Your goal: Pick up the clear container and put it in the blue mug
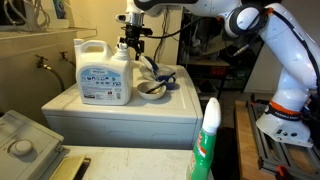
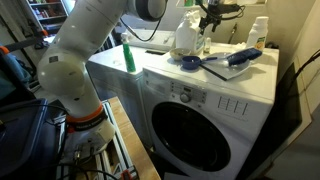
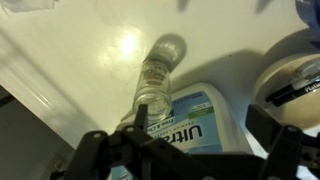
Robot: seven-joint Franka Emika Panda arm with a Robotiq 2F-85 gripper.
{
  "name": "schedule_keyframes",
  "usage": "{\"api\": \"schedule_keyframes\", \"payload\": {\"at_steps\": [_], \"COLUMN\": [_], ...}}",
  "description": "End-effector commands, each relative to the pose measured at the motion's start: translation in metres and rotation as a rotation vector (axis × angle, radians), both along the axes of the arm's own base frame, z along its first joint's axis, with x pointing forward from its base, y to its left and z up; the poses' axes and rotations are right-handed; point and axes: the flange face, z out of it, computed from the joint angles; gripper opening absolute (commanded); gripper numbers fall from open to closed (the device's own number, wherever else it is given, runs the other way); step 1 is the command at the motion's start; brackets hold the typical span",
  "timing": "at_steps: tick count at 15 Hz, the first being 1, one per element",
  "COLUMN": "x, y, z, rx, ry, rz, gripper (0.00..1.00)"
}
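The clear container (image 3: 155, 85) is a small glass jar. In the wrist view it stands upright on the white washer top (image 3: 70, 50), next to the white detergent jug (image 3: 195, 125). My gripper (image 3: 190, 147) is open and empty, beside the jug and above the jar, with the jar near its left finger. In both exterior views the gripper (image 1: 133, 42) (image 2: 208, 18) hangs beside the jug's top. I cannot pick out the blue mug with certainty. A dark blue shape at the wrist view's top right corner (image 3: 306, 8) may be it.
A shallow brownish bowl (image 1: 150, 89) (image 3: 295, 75) with dark markers in it sits beside the jug. A blue brush (image 2: 240, 57) lies on the washer top. A white bottle (image 2: 258, 30) stands at the back and a green bottle (image 2: 128, 57) at the washer's edge.
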Motion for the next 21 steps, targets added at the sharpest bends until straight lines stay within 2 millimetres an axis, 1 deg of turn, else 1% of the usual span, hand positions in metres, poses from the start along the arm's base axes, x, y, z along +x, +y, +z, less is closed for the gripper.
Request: {"api": "schedule_keyframes", "payload": {"at_steps": [1, 5, 12, 17, 18, 19, 20, 21], "x": [0.017, 0.025, 0.027, 0.028, 0.027, 0.027, 0.027, 0.027], "y": [0.009, 0.02, 0.033, 0.043, 0.045, 0.046, 0.047, 0.047], "z": [-0.019, -0.031, -0.052, -0.063, -0.065, -0.067, -0.069, -0.069], "rx": [-0.031, -0.037, -0.047, -0.078, -0.084, -0.091, -0.098, -0.106], "ry": [-0.076, -0.114, -0.098, -0.096, -0.091, -0.088, -0.086, -0.085], "rz": [0.044, 0.063, 0.121, 0.146, 0.153, 0.16, 0.164, 0.168], "gripper": [1.0, 1.0, 1.0, 1.0, 0.88, 0.75, 0.68, 0.58]}}
